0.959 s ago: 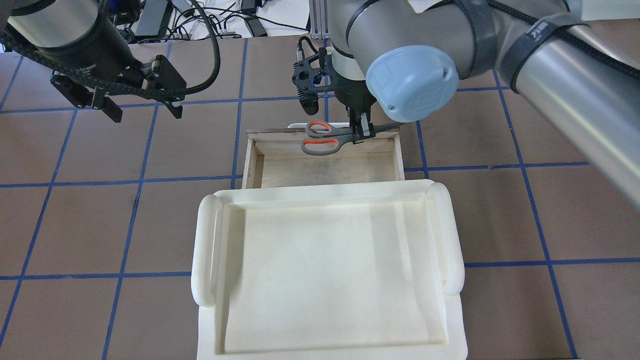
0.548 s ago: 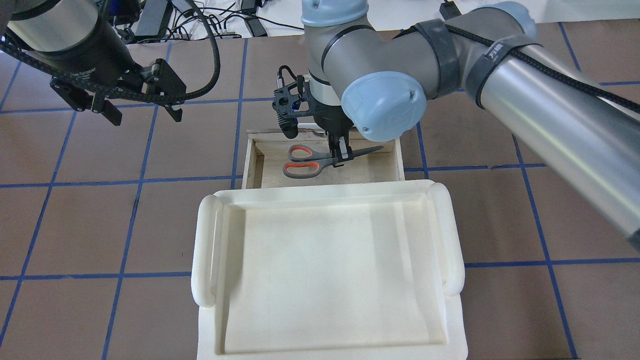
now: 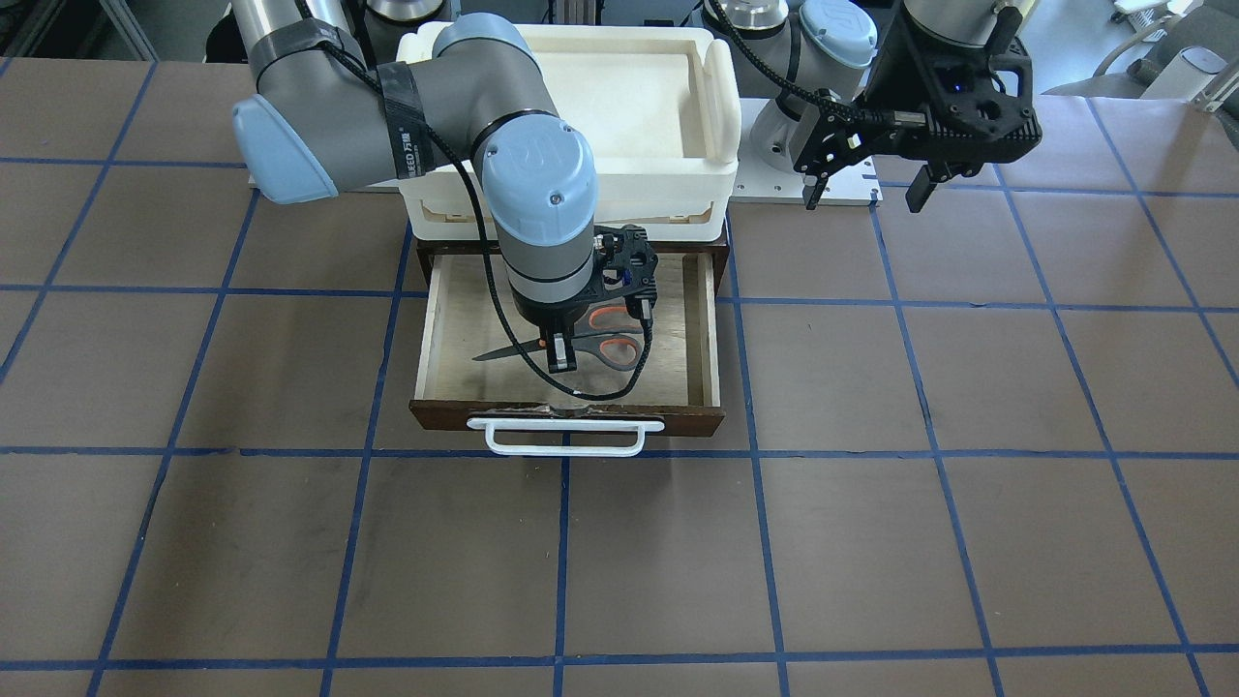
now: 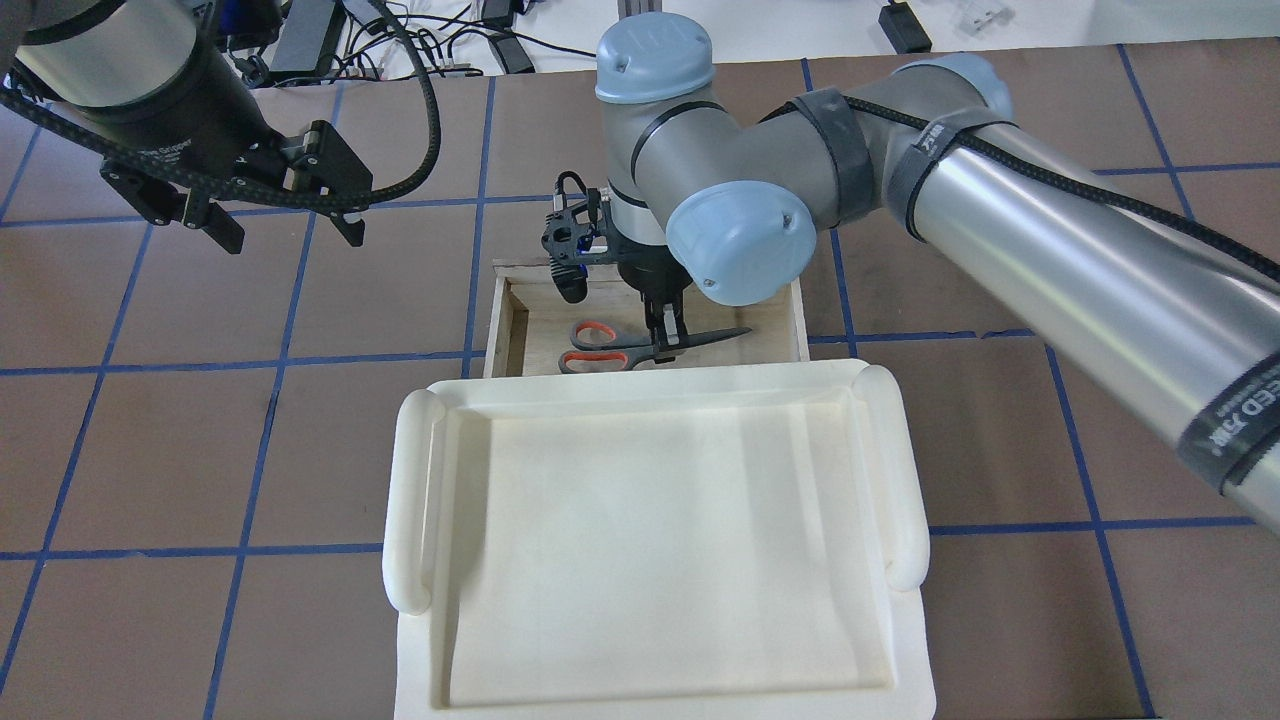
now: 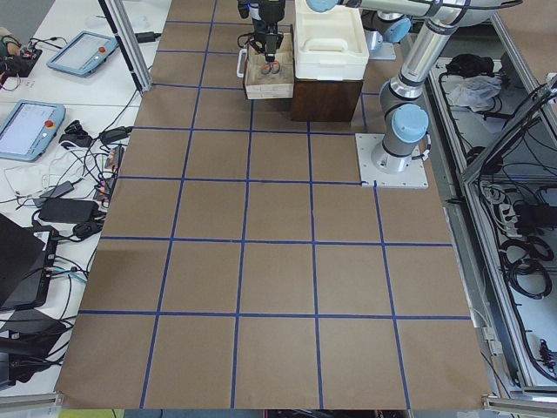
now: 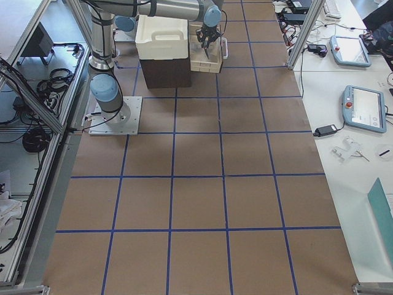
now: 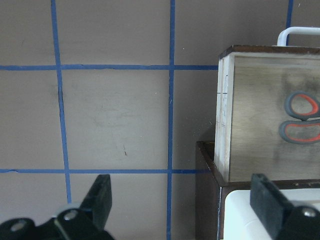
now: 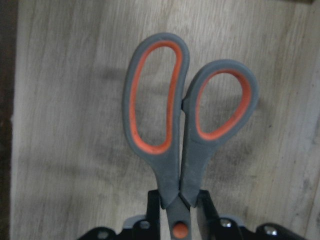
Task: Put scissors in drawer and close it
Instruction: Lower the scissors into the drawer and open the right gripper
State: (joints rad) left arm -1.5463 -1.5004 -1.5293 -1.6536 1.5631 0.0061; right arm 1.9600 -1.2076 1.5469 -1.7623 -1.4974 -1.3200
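The drawer (image 3: 440,334) stands pulled out of a dark brown cabinet, with its white bar handle (image 3: 564,438) toward the operators' side. The scissors (image 3: 610,350), grey with orange-lined loops, lie flat and low inside it, blades pointing toward the robot's right. My right gripper (image 3: 559,360) reaches straight down into the drawer (image 4: 510,330) and is shut on the scissors (image 4: 595,346) near their pivot. The right wrist view shows the scissors (image 8: 170,125) pinched between the fingers just above the plywood floor. My left gripper (image 4: 290,230) hangs open over the table, left of the drawer.
A white foam tray (image 4: 410,500) sits on top of the cabinet, directly behind the open drawer. Brown table surface with blue grid lines lies all round. Cables and devices lie beyond the table's far edge.
My right gripper has carried the scissors from above the drawer's front edge back and down into the drawer. The left gripper has barely moved.
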